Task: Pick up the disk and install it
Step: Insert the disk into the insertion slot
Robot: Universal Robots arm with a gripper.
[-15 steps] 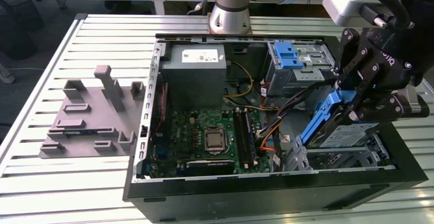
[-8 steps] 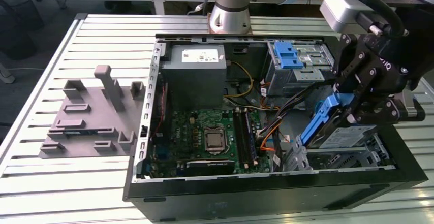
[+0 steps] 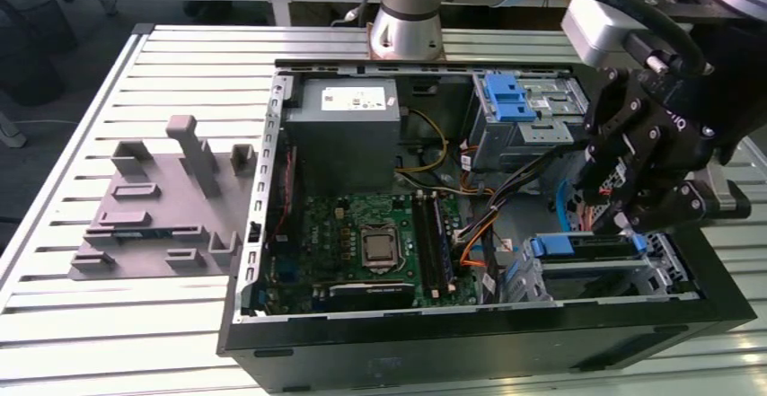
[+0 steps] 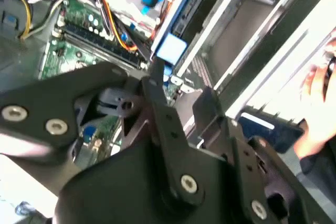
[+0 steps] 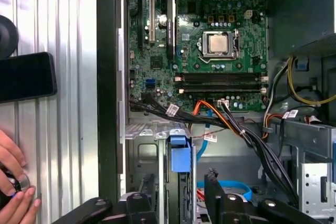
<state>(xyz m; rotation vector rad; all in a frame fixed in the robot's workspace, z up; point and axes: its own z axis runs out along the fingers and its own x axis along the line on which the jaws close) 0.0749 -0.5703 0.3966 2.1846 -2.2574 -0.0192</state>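
Observation:
The disk (image 3: pixel 587 245) stands on edge in the metal drive cage (image 3: pixel 671 275) at the front corner of the open computer case, on the exterior view's right. Its blue carrier frame (image 5: pixel 180 153) shows as a narrow blue strip along the cage top. My gripper (image 3: pixel 617 221) hangs just above it. In the first wrist view the gripper (image 5: pixel 180 182) is open, one black finger (image 5: pixel 148 190) on each side of the disk's edge with a small gap to it. The second wrist view shows the blue end of the disk (image 4: pixel 170 48) just beyond the fingers (image 4: pixel 153 80).
The motherboard (image 3: pixel 372 243), orange and black cables (image 5: pixel 231 124) and a grey power supply box (image 3: pixel 348 136) fill the case. A blue ribbed latch (image 3: pixel 509 100) sits on the rear cage. A grey fixture (image 3: pixel 162 198) lies on the slatted table. A person's hand (image 5: pixel 13 192) rests beside the case.

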